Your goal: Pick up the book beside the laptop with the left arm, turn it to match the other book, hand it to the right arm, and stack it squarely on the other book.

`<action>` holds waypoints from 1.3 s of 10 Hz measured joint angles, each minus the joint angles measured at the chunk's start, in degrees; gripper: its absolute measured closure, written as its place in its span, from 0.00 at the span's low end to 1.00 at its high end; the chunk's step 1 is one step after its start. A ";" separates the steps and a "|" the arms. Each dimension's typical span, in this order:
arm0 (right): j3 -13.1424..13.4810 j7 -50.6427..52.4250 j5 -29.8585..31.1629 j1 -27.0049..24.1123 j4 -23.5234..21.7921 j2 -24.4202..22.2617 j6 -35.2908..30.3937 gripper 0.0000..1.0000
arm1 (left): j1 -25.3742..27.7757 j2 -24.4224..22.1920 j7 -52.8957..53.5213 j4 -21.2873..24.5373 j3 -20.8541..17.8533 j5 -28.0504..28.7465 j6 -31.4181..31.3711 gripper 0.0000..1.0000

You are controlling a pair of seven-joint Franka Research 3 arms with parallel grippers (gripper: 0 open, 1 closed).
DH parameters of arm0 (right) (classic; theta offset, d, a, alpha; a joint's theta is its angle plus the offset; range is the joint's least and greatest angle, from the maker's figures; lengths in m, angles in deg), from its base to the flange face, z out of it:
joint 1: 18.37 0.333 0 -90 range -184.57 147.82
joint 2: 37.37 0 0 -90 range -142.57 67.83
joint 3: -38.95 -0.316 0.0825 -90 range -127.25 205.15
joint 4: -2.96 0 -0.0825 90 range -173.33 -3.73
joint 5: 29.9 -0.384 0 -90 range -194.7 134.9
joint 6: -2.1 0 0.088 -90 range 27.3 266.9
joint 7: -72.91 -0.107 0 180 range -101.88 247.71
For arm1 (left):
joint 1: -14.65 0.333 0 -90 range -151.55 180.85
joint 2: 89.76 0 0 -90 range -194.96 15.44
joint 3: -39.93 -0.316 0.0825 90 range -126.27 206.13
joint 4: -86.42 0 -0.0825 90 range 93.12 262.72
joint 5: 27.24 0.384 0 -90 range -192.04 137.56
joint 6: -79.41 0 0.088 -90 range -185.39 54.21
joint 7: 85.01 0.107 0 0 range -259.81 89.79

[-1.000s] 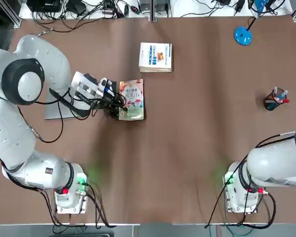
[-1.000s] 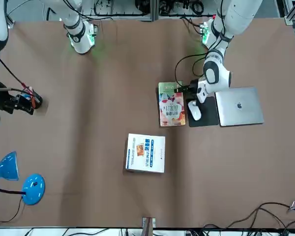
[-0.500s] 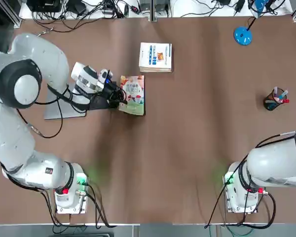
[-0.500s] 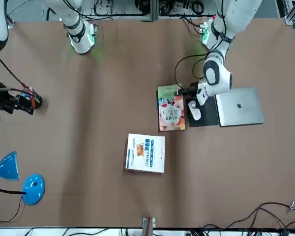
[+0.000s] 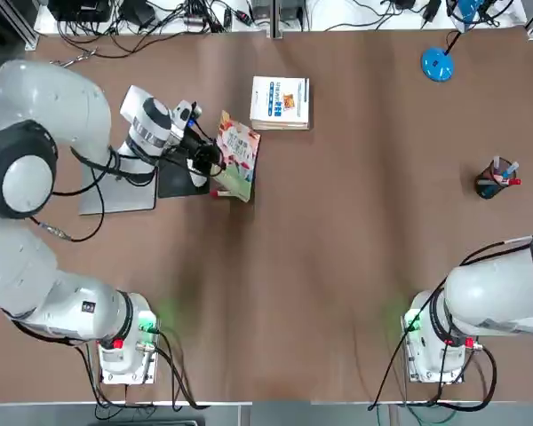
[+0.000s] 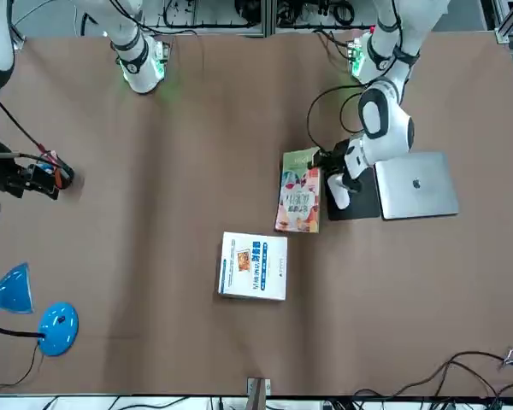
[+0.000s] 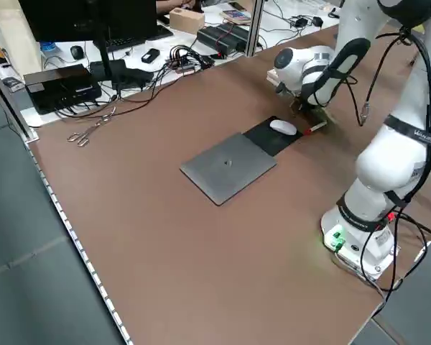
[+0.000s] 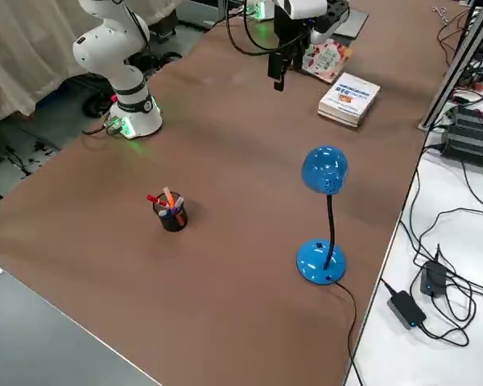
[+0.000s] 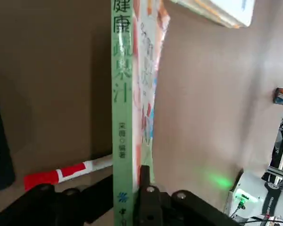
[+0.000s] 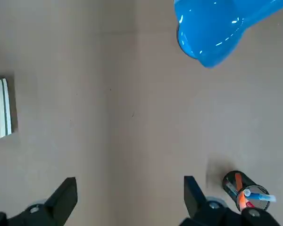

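Book (image 9: 122, 108) spine: green, Chinese lettering

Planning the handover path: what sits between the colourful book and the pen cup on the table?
Nothing: in the top view, bare brown table runs from the book, held by the left gripper, to the pen cup.

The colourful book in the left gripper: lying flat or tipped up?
Tipped up. The left gripper pinches the book by its spine edge; the left wrist view shows the green spine edge-on, and the cover tilts in the top view.
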 joint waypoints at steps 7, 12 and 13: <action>-0.01 0.00 0.00 0.03 -0.01 0.00 0.00 0.00 | 6.16 -2.69 -1.24 -13.85 -0.53 14.57 11.70 0.82; 0.10 0.00 0.00 0.00 -0.02 0.00 -0.02 0.00 | 7.61 4.04 -2.50 -30.38 -0.80 27.55 24.61 0.82; 0.10 0.00 0.00 0.00 -0.01 0.01 -0.02 0.00 | 7.62 5.32 -3.29 -33.58 -1.02 28.74 27.53 0.82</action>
